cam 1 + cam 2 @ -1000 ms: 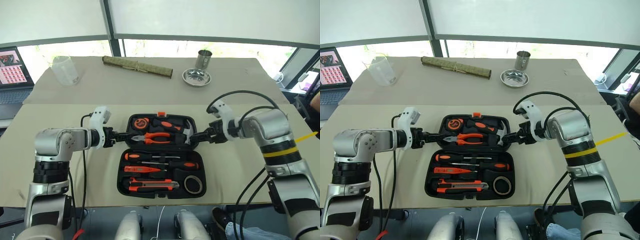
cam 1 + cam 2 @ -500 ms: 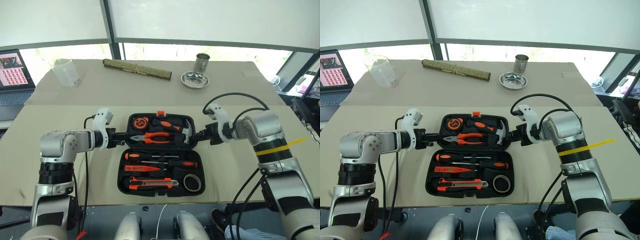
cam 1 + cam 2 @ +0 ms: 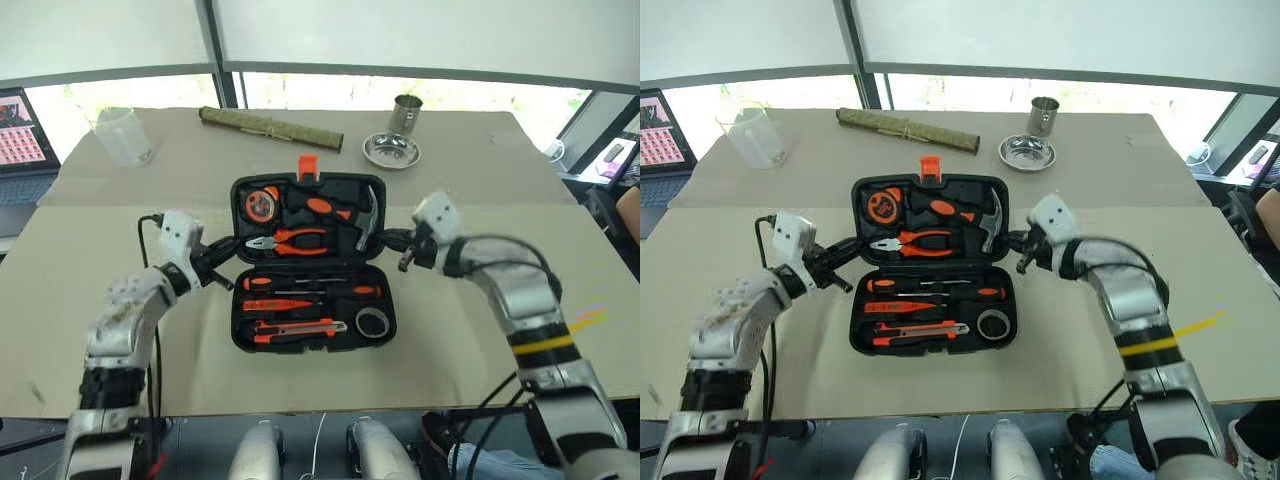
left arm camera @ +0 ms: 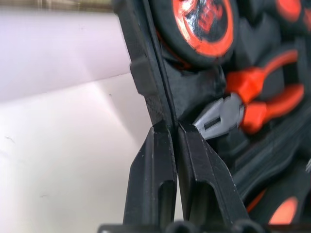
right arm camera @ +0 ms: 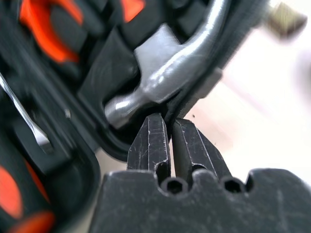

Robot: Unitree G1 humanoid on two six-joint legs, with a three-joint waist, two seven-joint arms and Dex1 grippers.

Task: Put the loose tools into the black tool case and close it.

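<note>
My left gripper (image 4: 172,127) and right gripper (image 5: 168,121) each pinch a side edge of the black tool case (image 3: 310,262) lid, holding it raised off the table (image 3: 470,330).

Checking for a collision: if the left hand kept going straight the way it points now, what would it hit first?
The left hand, shut on the black plastic tool case's lid rim, would likely run into the grey-nosed orange-handled pliers slotted just inside; depth is unclear.
</note>
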